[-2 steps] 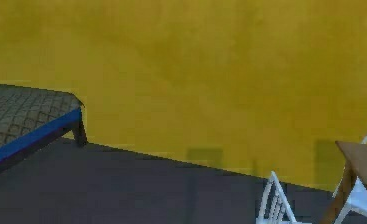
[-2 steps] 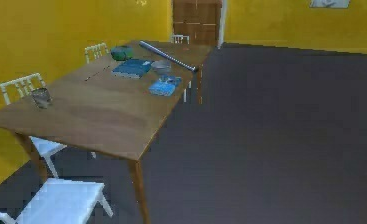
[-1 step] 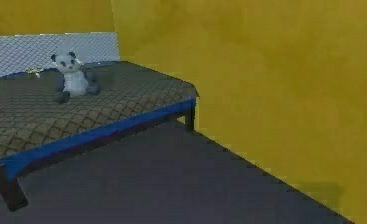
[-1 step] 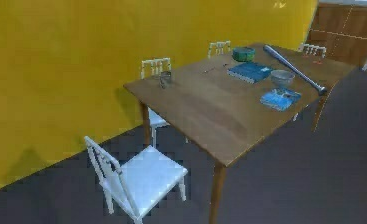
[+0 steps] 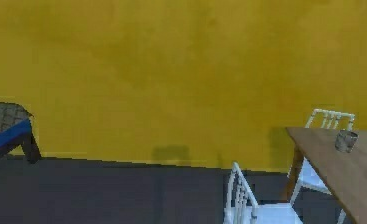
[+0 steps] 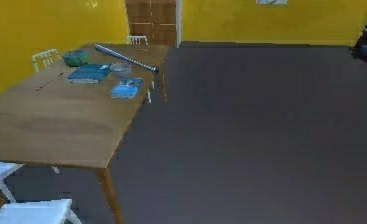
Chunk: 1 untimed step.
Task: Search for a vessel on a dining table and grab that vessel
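Note:
A wooden dining table (image 5: 341, 170) reaches in from the forward view's right. On it stands a small grey cup-like vessel (image 5: 346, 140), near the far end. The same table (image 6: 61, 120) takes up the arm side view's left. At its far end lie a green bowl-like thing (image 6: 76, 58), a small grey dish (image 6: 119, 68), flat blue items (image 6: 88, 72) (image 6: 126, 91) and a long grey bat-like bar (image 6: 126, 58).
White chairs stand around the table (image 5: 329, 120) (image 5: 253, 205) (image 6: 46, 58) (image 6: 31, 210). A dark and blue piece of furniture (image 5: 9, 130) sits at the forward view's left before the yellow wall. A wooden door (image 6: 153, 20) is beyond the table. Open dark floor (image 6: 261, 130) spreads right of the table.

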Available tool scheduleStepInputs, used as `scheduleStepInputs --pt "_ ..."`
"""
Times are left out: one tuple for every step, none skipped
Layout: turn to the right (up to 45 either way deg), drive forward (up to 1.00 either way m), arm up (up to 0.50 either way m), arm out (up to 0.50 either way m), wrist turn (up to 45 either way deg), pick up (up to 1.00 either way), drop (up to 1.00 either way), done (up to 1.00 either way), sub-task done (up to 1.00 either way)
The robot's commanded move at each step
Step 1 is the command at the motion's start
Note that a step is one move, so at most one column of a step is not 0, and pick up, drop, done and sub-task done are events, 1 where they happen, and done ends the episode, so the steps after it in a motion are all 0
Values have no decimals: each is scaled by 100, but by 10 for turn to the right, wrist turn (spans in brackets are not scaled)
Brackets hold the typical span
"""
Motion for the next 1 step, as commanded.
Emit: scheduleStepInputs --pt "450 0 0 0 0 0 0 0 0"
